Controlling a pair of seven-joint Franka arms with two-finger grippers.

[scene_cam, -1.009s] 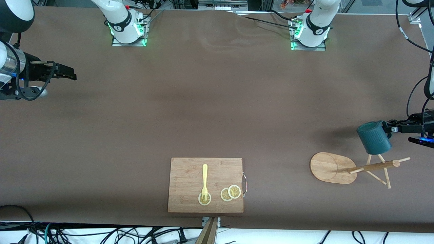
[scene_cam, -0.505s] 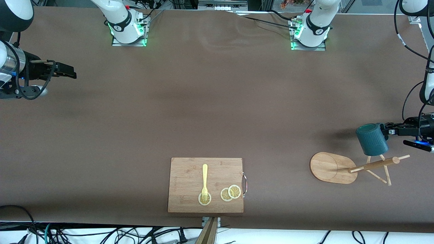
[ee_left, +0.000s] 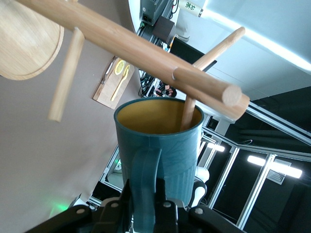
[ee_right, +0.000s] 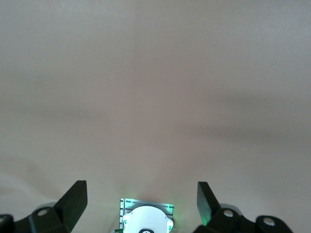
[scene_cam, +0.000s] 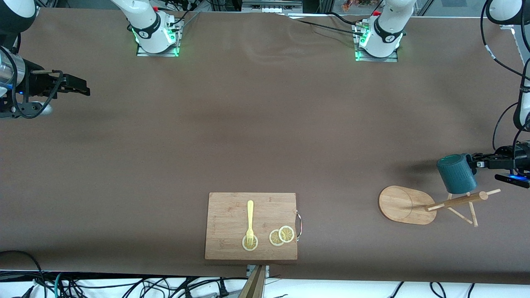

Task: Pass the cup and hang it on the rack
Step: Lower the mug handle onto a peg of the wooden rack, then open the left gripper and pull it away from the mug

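The brown table (scene_cam: 265, 136) fills the front view, its edge nearest the camera lined with cables; the left arm is mostly cut off at the frame's edge at its own end of the table, and only its wrist and the left gripper (scene_cam: 476, 162) show, held in the air above the rack (scene_cam: 430, 205); the right arm waits at its own end, likewise cropped, with the right gripper (scene_cam: 85, 90) up over bare table and its fingers (ee_right: 73, 199) spread wide with nothing between them in the right wrist view; the wooden cutting board (scene_cam: 232, 215) lies near the front camera at mid-table, carrying a yellow fork (scene_cam: 249, 221) whose tines rest on one lemon slice (scene_cam: 249, 243), with two more overlapping slices (scene_cam: 282, 236) beside it near the board's metal handle; the rack stands toward the left arm's end, its oval base flat on the table and its pole and thin pegs seen from above; the cup (scene_cam: 456, 174) hangs in the left gripper, whose fingers clamp its handle (ee_left: 143, 187), their tips hidden by it; in the left wrist view one peg (ee_left: 187, 114) reaches into the cup's open mouth, though whether peg and wall touch is hard to make out.
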